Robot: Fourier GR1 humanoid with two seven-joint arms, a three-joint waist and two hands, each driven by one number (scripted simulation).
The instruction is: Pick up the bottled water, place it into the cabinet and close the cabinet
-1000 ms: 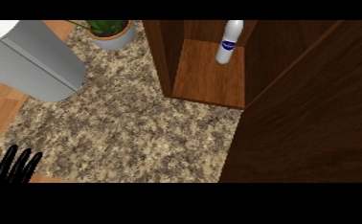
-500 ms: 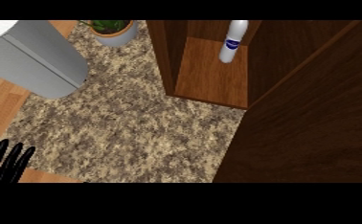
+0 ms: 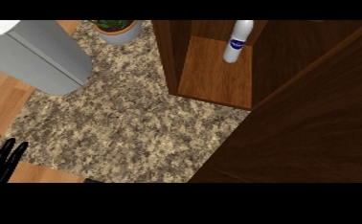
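We note a potted plant (image 3: pixel 117 28) far up and right of the hand, at the granite counter's (image 3: pixel 134 122) back edge. A grey appliance (image 3: pixel 41 55) sits directly above the hand, left of the plant.

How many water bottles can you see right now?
1. A white plastic water bottle with a blue label stands upright on the brown wooden cabinet's shelf, near its back. The open door could hide others.

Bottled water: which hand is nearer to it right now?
Cannot compare: only the left hand shows, at the lower left edge, far from the bottled water, which stands on the cabinet shelf at upper right. The right hand is not in view.
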